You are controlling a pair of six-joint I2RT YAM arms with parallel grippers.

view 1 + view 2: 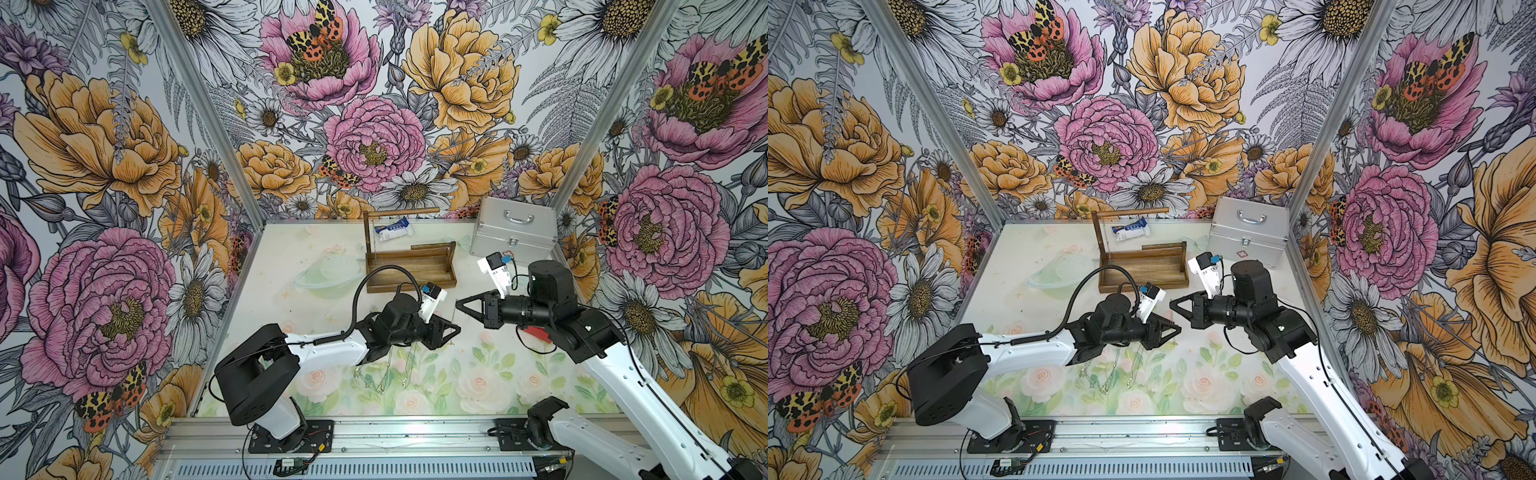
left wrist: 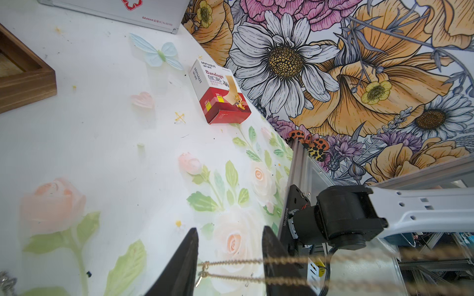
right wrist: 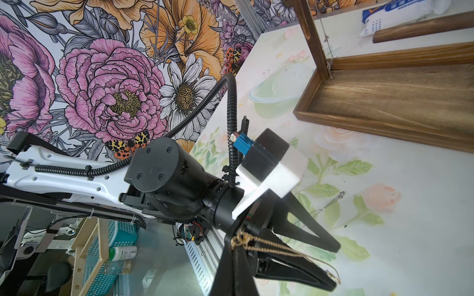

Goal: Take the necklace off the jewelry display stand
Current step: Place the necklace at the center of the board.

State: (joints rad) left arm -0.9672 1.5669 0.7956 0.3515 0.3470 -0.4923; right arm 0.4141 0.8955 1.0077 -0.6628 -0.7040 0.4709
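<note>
— Gold necklace (image 2: 230, 262) right up close, two strands strung across the left gripper (image 2: 230, 229); its black fingers (image 2: 184, 256) stand apart, nothing pinched between them.
— And the right gripper (image 1: 459, 304)?
— Closed to a point, with the clasp end looking nipped in its tip. So the chain hangs between the two arms, well clear of the jewelry display stand (image 1: 409, 269), out over the flowered mat (image 1: 478, 365).
— Lifted off, then, and waiting to be laid down?
— I'd say so. The next move wants the strands slipped off those spread fingers without snagging. Then they go down beside the silvery chains (image 1: 379, 387) on the mat under the left arm (image 1: 324, 349), not on top of them.
— Stand finished?
— No. One thin silver chain (image 3: 325, 38) hangs from the top rod (image 1: 401, 212), just beside the post (image 1: 366, 237).
</note>
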